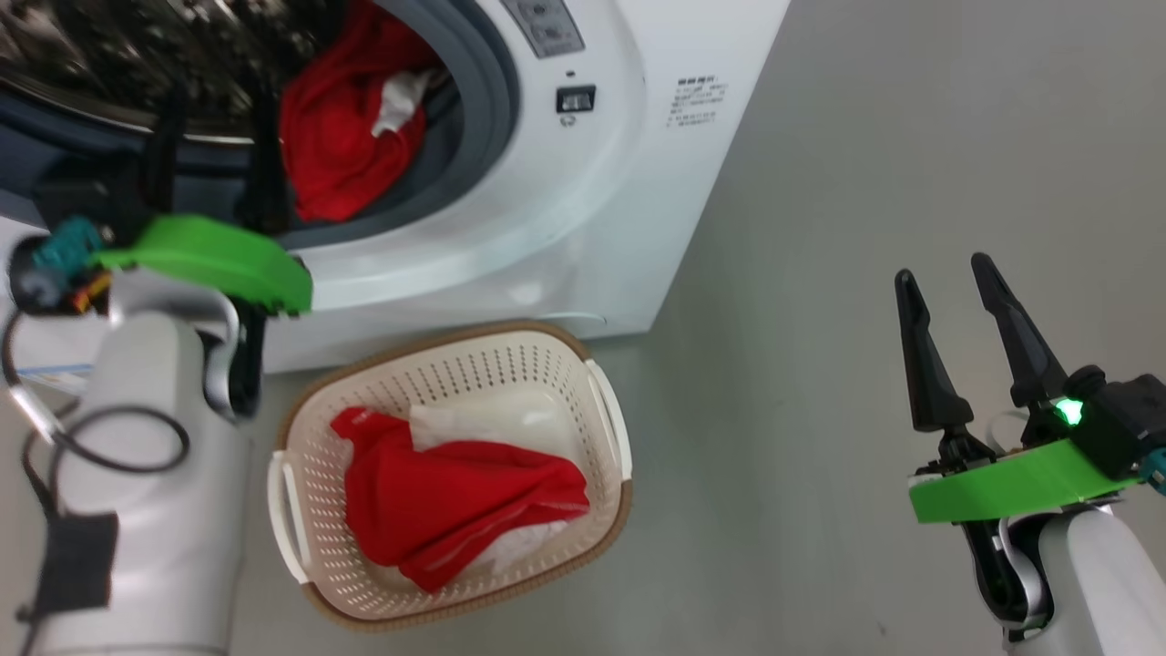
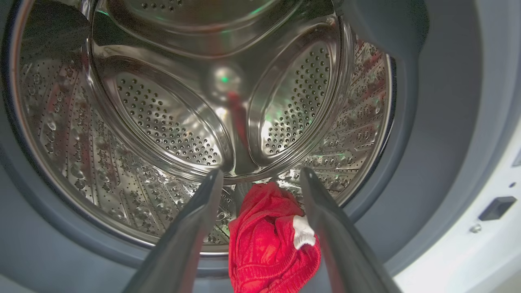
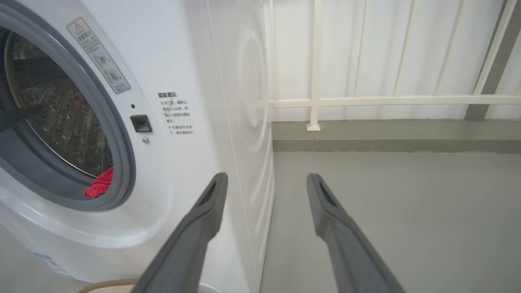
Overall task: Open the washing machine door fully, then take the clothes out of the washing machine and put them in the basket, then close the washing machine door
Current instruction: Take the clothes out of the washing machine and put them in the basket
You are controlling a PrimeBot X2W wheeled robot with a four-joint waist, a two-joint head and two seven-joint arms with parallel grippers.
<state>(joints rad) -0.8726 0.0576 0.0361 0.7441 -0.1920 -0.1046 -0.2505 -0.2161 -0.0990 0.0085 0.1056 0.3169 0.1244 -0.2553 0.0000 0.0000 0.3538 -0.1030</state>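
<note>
Our pale left forearm (image 1: 155, 510) sat closest in the head view. Above it the left gripper (image 1: 217, 137) was up at the mouth of the washing machine (image 1: 619, 182), fingers spread wide with nothing between them. We counted two lots of clothes. One red-and-white garment (image 1: 346, 137) slumped against the grey gasket (image 1: 496, 105), and a second one (image 1: 455, 510) lay in the single basket (image 1: 437, 344). That basket stood on the floor (image 1: 820, 364) just in front of the machine, probably so each drop is short. The right gripper (image 1: 943, 271) hovered well off to the side, fingers spread too and empty, so parked out of the way, we reckon.

Left wrist view: the left gripper (image 2: 260, 175) pointed into the steel drum (image 2: 163, 122). The red garment (image 2: 268, 244) lay between the open fingers and, as far as we could tell, wasn't touching them. To us it looked lined up for a grab.

Right wrist view: the right gripper (image 3: 266, 179) aimed past the machine's corner toward a white railing (image 3: 317, 101). A sliver of red (image 3: 99, 185) peeked from the opening.
</note>
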